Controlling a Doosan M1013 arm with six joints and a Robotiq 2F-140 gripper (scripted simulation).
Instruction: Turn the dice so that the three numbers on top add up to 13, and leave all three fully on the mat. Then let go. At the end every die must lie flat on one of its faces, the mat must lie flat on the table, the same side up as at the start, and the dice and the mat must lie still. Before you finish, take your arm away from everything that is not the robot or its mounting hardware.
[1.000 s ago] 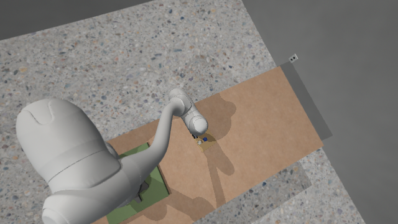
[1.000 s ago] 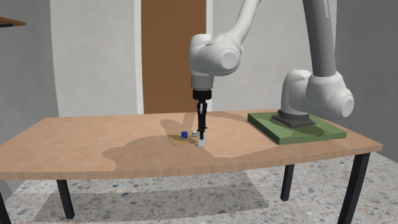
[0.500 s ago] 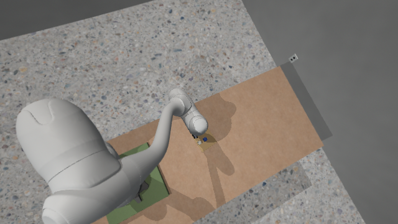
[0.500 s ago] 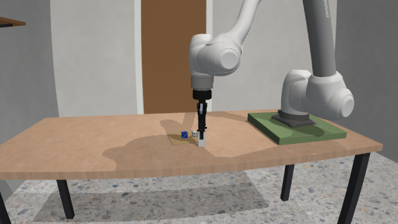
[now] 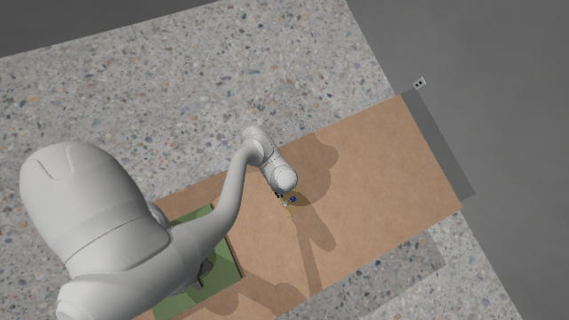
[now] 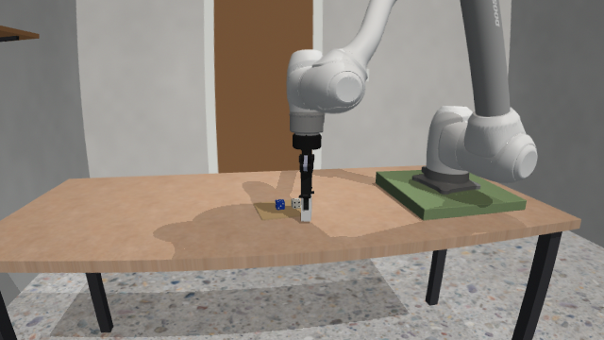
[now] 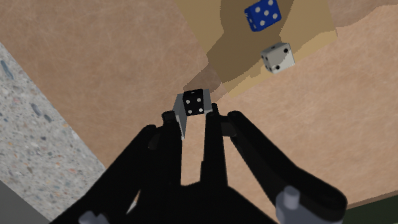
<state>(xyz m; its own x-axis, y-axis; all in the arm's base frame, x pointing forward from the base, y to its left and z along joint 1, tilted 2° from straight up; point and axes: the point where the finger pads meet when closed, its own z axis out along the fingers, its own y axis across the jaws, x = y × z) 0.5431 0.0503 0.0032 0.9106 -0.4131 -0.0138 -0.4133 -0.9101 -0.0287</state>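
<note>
Readable stuff: arm (image 6: 486, 52) upper link has partial lettering "DOOS" (cut off by frame edge). Black die (image 7: 194, 102) shows 4 pips toward wrist cam; blue die (image 7: 262, 14) shows 5; white die (image 7: 277, 57) shows 2.

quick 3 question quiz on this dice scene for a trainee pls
1. True or false: the gripper is shut on the black die.
2. How many pips show on the blue die's face towards the wrist camera?
3. Which die lies nearer the black one: A) blue, B) white?

Key: 1 true. 2 five. 3 B.
</note>
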